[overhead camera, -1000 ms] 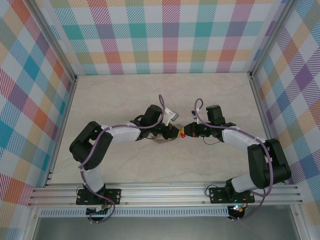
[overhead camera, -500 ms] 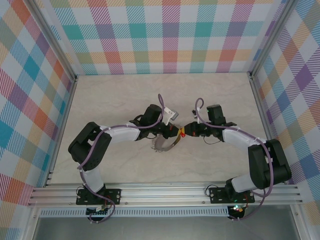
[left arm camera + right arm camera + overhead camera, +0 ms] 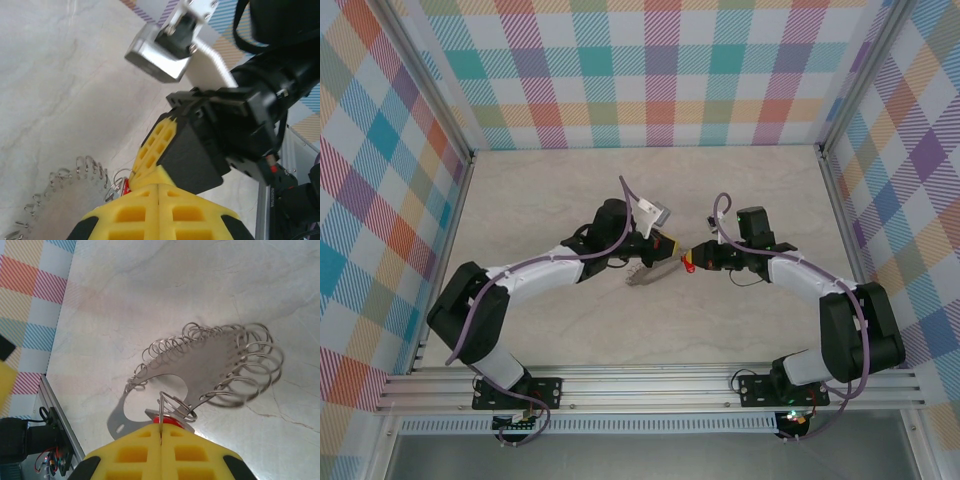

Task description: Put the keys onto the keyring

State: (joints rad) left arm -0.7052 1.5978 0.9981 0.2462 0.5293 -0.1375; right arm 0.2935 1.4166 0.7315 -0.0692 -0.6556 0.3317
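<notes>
The keyring [image 3: 220, 365] is a flat grey plate edged with many wire loops, hanging close over the table with its shadow beneath. My right gripper [image 3: 161, 427] is shut on the keys [image 3: 166, 418]: a thin wire ring sits in the seam between its fingers, and the red tag peeks out just ahead of them. That wire ring links into a loop of the keyring. From above, the red tag [image 3: 686, 265] lies between the right gripper [image 3: 694, 260] and the left gripper [image 3: 669, 245]. My left gripper [image 3: 158, 186] is shut with nothing visible in it, beside the keyring's loops [image 3: 70, 175].
The marble-patterned table [image 3: 550, 200] is walled by checked panels on three sides. An aluminium rail [image 3: 650, 385] runs along the near edge by the arm bases. A grey camera block [image 3: 157, 57] of the right arm sits close ahead in the left wrist view.
My left arm has risen, lifting its gripper off the keyring. The keyring now hangs lower left of the right gripper, which has hardly moved.
</notes>
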